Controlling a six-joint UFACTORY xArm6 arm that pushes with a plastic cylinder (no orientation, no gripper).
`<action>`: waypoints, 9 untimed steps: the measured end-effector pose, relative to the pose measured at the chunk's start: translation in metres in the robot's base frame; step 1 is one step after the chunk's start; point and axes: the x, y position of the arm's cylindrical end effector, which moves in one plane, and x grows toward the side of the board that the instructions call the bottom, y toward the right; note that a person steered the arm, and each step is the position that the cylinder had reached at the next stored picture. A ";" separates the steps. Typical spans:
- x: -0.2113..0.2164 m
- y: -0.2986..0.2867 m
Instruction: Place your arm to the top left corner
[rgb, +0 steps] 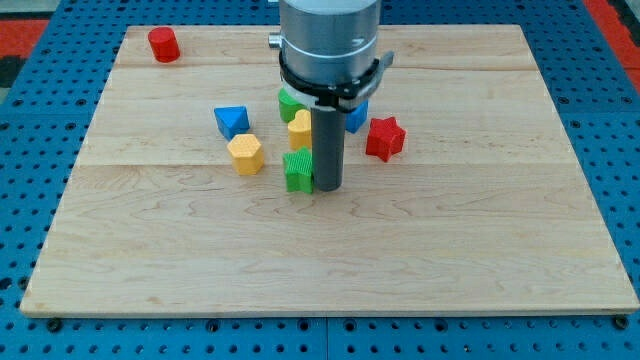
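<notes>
My tip (329, 187) rests on the wooden board (330, 250) near its middle, touching or almost touching the right side of a green block (298, 171). A yellow block (299, 128) stands just above the green one, left of the rod. Another green block (288, 102) and a blue block (356, 116) peek out from behind the arm. A red star-shaped block (385, 138) lies to the tip's right. A yellow hexagonal block (245, 154) and a blue triangular block (231, 121) lie to its left. A red cylinder (164, 44) stands near the board's top left corner.
The board is bounded by a blue perforated surface (40, 120) on all sides. The arm's grey body (330, 45) hides part of the board's top middle.
</notes>
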 end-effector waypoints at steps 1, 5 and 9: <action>-0.009 0.005; 0.025 -0.204; -0.147 -0.287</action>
